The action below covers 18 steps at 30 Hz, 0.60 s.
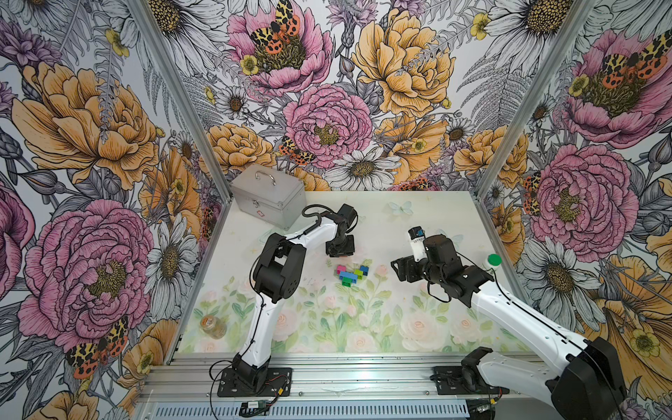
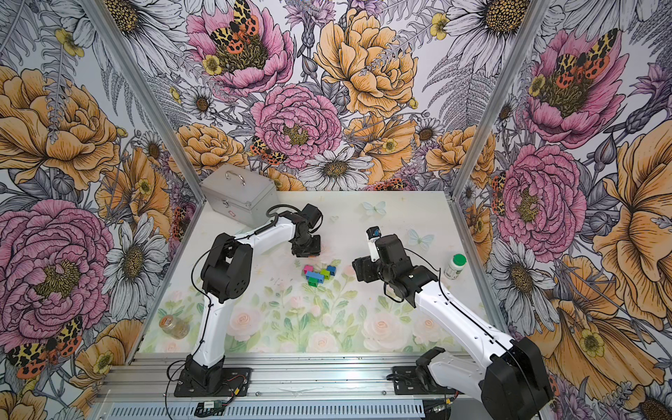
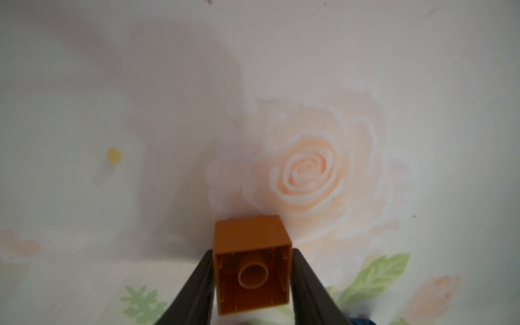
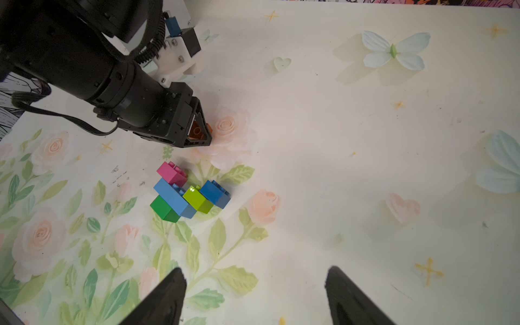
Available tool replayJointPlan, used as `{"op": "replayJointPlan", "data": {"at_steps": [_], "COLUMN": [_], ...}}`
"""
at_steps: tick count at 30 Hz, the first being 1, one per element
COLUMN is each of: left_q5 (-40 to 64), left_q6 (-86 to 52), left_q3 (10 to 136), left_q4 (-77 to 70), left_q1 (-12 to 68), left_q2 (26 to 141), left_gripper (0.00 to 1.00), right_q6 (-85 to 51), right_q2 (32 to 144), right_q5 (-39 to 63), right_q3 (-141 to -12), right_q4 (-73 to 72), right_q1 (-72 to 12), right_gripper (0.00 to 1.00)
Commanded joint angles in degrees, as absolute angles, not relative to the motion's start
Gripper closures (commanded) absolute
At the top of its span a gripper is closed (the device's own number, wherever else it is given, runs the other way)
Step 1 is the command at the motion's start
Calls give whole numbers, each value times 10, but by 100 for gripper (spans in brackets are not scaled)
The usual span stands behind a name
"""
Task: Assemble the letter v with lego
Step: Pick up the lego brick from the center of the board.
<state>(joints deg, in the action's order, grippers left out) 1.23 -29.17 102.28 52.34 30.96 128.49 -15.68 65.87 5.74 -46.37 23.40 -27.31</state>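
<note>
The left gripper (image 3: 251, 254) clamps its black jaws on a small orange hollow plastic brick (image 3: 250, 239). The right gripper (image 4: 256, 270) holds nothing, its jaws wide. Ahead of them, near the left jaws but apart, an unfinished V of joined pink, light-blue, green, lime and dark-blue bricks (image 4: 180, 197) lies on the floral tabletop (image 4: 337, 168).

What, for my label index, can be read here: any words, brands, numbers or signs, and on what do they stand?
No text is legible.
Silver case: red-and-white front sticker, too small to read.
White bottle: label too blurred to read.
Jar: no text can be made out.
</note>
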Motion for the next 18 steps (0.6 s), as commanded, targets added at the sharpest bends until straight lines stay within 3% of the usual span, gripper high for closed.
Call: {"op": "replayJointPlan", "data": {"at_steps": [1, 9, 18], "left_q5": [-18, -66, 9], "left_q6": [-270, -217, -141], "left_q3": [1030, 976, 660], "left_q4": [522, 448, 37], "left_q1": [311, 332, 334], "left_q2": [1289, 1213, 940], "left_gripper": [63, 78, 77], "right_q6": [-133, -187, -294], "right_q2": [681, 742, 855], "right_q5": [132, 238, 350], "right_q3": [-493, -565, -708], "right_q4": [231, 233, 294], "right_q1": [-257, -195, -149], "right_gripper": [19, 24, 39]}}
